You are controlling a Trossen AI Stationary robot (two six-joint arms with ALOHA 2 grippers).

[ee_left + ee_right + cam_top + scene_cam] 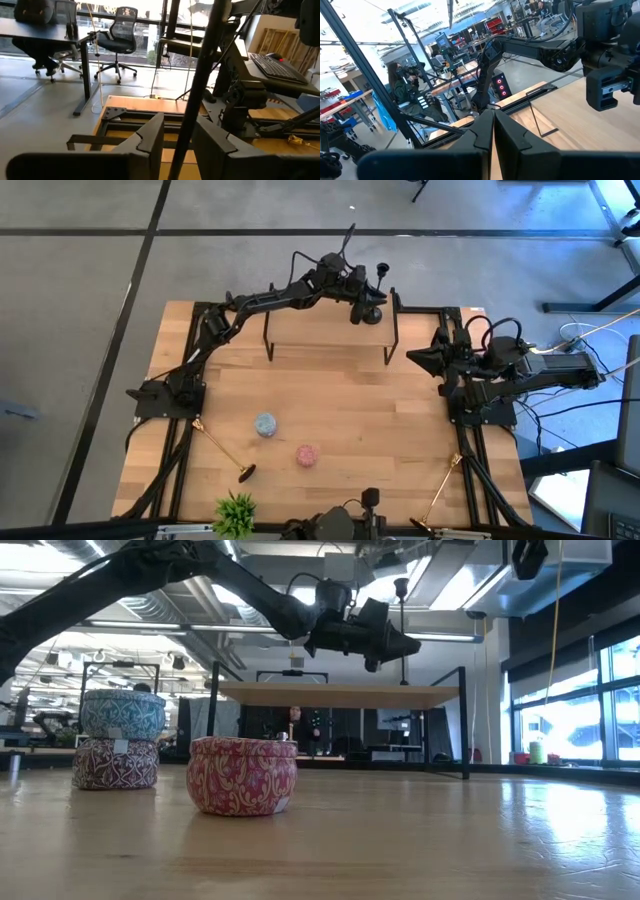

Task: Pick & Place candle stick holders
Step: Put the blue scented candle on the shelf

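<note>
The black candle stick holder [402, 602] stands upright over the raised wooden shelf [330, 330] at the table's far middle, its top cup [382, 268] up. My left gripper [368, 308] is opening around it. One gold holder [220, 448] lies flat on the table at the near left. The other gold holder [440, 492] lies flat at the near right. My right gripper [412, 357] is shut and empty, level above the table's right side, right of the shelf. My left gripper has the black holder's thin shaft [189, 120] loose between its two fingers, low on the shaft. The fingers come roughly level from the table's left side and lie across it. The holder stays upright. Whether its base rests on the shelf I cannot tell.
A blue tin [265, 424] on a dark red tin, and a pink tin [307, 455], stand on the table's near middle. A small green plant [235, 513] stands at the near edge. The shelf has thin black legs [268, 340]. A person sits in the room beyond [402, 82].
</note>
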